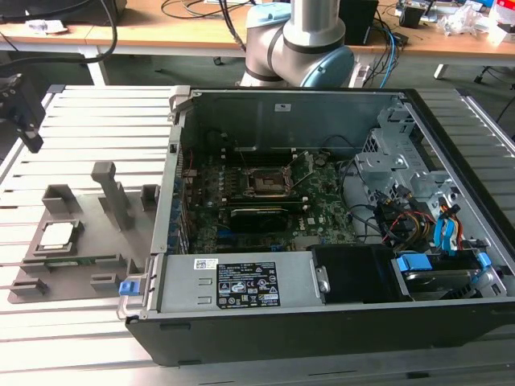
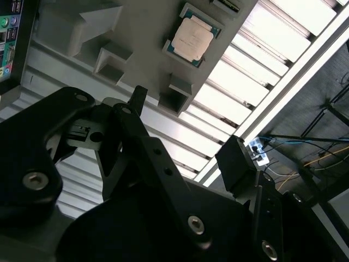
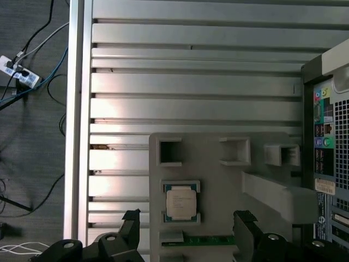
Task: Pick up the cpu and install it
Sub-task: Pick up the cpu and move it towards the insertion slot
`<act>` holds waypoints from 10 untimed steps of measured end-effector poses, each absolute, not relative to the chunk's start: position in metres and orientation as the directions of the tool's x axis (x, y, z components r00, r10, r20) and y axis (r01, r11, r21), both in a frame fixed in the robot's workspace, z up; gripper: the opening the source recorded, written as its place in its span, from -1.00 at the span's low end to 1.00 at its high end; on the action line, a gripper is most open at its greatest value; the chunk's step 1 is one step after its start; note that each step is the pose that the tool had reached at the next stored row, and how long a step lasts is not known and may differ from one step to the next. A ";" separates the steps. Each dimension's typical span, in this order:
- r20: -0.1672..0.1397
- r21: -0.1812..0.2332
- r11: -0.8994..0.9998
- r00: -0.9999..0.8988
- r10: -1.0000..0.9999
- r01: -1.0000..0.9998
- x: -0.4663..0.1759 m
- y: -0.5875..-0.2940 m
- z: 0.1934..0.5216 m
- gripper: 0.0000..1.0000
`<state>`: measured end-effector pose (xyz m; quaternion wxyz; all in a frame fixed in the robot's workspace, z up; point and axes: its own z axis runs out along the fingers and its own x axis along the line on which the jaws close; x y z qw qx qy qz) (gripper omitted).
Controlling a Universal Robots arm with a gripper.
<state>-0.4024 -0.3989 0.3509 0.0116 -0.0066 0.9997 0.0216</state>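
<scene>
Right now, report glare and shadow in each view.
Second wrist view: the table slats glare near white beside the cpu. First wrist view: a bright patch on the slats, cpu evenly lit. Exterior view: the socket lies in the case's shade.

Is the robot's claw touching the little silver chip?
Apart. In the exterior view the gripper hangs in the air above the cpu, which lies in its grey holder, with clear space between them.

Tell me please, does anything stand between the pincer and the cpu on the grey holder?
Nothing visible does. In the first wrist view the open pincer hangs above the grey holder, apart from the cpu, which lies uncovered in its recess. The holder's raised blocks stand beside the cpu, not over it.
</scene>
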 end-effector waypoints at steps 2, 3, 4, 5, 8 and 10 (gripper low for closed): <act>-0.023 0.043 0.999 -1.000 -0.013 -0.014 -0.402 -0.399 0.350 0.57; -0.023 0.043 0.999 -1.000 -0.013 -0.014 -0.402 -0.399 0.349 0.57; -0.023 0.043 0.999 -1.000 -0.013 -0.014 -0.402 -0.399 0.349 0.57; -0.023 0.043 0.999 -1.000 -0.013 -0.014 -0.402 -0.399 0.348 0.57; -0.023 0.043 0.999 -1.000 -0.013 -0.014 -0.402 -0.399 0.341 0.57; -0.023 0.043 0.999 -1.000 -0.013 -0.014 -0.402 -0.399 0.341 0.57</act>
